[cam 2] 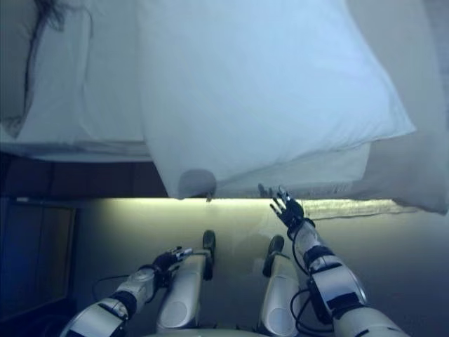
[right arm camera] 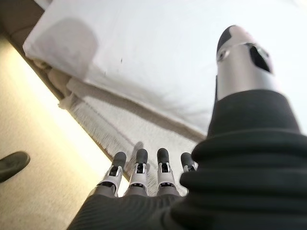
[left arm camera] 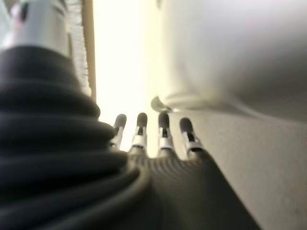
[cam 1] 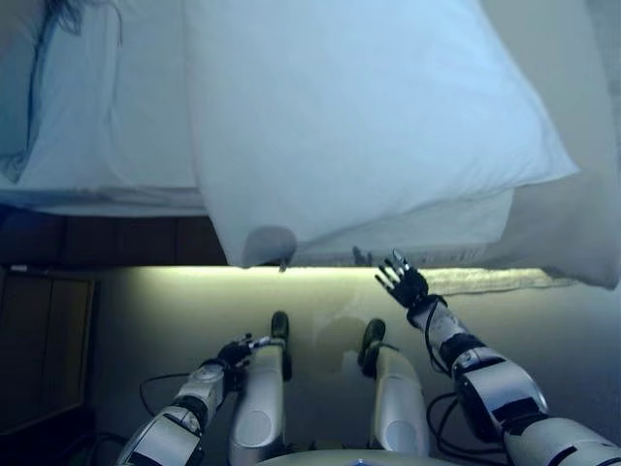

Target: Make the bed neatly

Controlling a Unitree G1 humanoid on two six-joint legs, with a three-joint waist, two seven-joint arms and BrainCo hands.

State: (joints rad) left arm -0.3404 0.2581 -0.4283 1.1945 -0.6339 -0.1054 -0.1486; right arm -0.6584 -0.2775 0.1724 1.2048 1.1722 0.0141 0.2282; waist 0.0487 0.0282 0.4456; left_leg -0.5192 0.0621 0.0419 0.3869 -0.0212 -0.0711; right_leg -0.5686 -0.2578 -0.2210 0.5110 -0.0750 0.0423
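Observation:
A big white duvet (cam 1: 369,116) lies askew on the bed (cam 1: 136,126), one corner hanging over the near edge. My right hand (cam 1: 403,283) is raised just below that edge, right of the hanging corner, with its fingers (right arm camera: 141,165) straight and open, touching nothing. In its wrist view the duvet (right arm camera: 168,57) rests on a white fringed cover (right arm camera: 115,129) just past the fingertips. My left hand (cam 1: 236,351) hangs low, away from the bed, its fingers (left arm camera: 163,129) relaxed and empty.
A pillow (cam 1: 19,87) lies at the bed's far left. Grey bedding (cam 1: 572,223) droops over the edge at the right. A dark bed frame (cam 1: 116,241) runs above a lit strip (cam 1: 320,277). A dark cabinet (cam 1: 44,340) stands at the left.

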